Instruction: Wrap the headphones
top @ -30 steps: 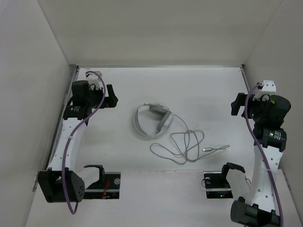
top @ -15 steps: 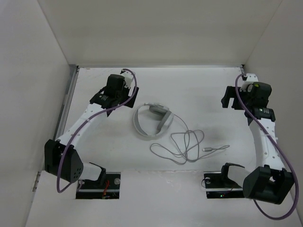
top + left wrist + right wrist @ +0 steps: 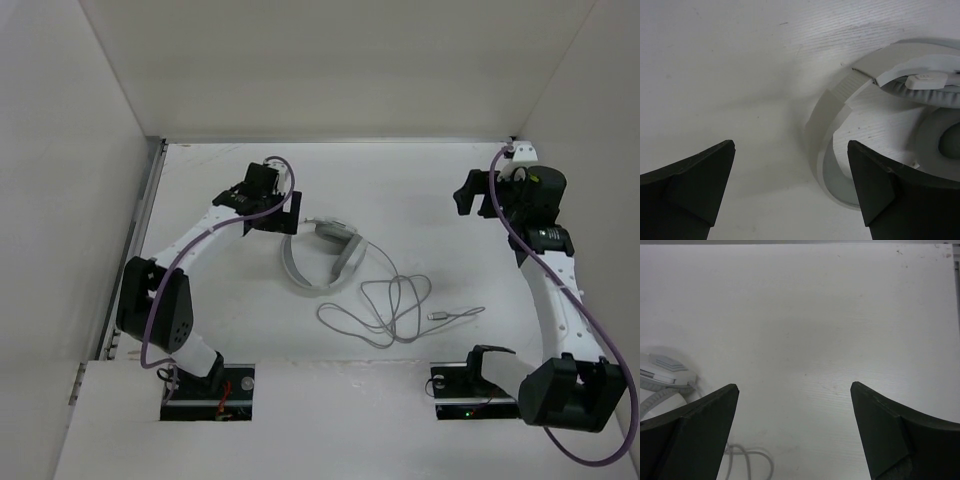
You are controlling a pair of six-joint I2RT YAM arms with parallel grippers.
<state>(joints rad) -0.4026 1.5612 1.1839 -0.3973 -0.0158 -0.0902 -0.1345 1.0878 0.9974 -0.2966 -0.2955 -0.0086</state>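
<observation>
The white and light-grey headphones (image 3: pixel 322 256) lie flat in the middle of the table, earcups folded against the headband. Their thin grey cable (image 3: pixel 388 308) sprawls in loose loops to the right and near side and ends in a plug (image 3: pixel 438 316). My left gripper (image 3: pixel 283 213) hovers just left of and beyond the headband, open and holding nothing. In the left wrist view the headband (image 3: pixel 836 107) curves past the right finger, part of the band lying between the open fingers. My right gripper (image 3: pixel 472 196) is open at the far right, well away; its own view (image 3: pixel 794 385) shows the headphones (image 3: pixel 664 366) at the left edge.
White walls close the table in on the left, back and right, with a metal rail (image 3: pixel 148 215) along the left edge. Two black brackets (image 3: pixel 203 365) (image 3: pixel 490 360) stand at the near edge by the arm bases. Purple cables run along both arms.
Both arms have swung in from the sides. The left gripper travelled right to the headband's side; the right gripper moved left and farther back. The headphones and cable have not moved.
</observation>
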